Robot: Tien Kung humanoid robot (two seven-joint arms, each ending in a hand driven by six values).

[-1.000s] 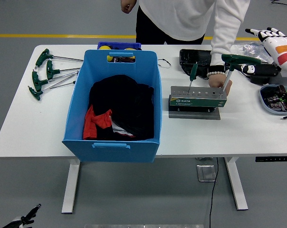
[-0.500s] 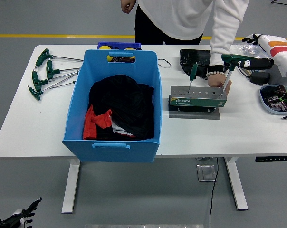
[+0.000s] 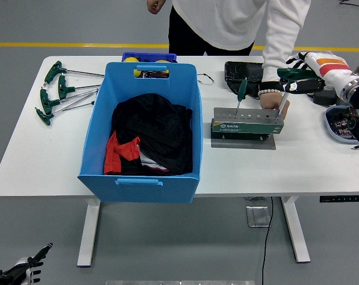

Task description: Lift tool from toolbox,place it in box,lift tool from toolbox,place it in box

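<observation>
A green T-handle tool (image 3: 288, 80) stands upright in the far right end of the grey tool rack (image 3: 248, 123) at centre-right of the white table (image 3: 43, 160), its crossbar partly covered by the robot's right hand (image 3: 303, 72). The hand, white and black, reaches in from the right edge and lies at the crossbar; whether its fingers have closed on the handle cannot be told from this angle. A second green-handled tool (image 3: 241, 94) stands in the rack toward its left end. A person's hand (image 3: 273, 101), in a white sleeve, rests at the rack's far right corner beside the first tool's shaft; the person is cut off above the torso by the top of the frame. Left of the rack sits the blue box (image 3: 144, 133), holding black and red cloth (image 3: 145, 139). Four more green T-handle tools (image 3: 59, 92) lie on the table's left end. The robot's left hand (image 3: 19, 274) hangs below table level at the bottom left corner, partly cut off, fingers loosely extended and empty. A black case (image 3: 243, 76) behind the rack is partly hidden by the person's arm.
</observation>
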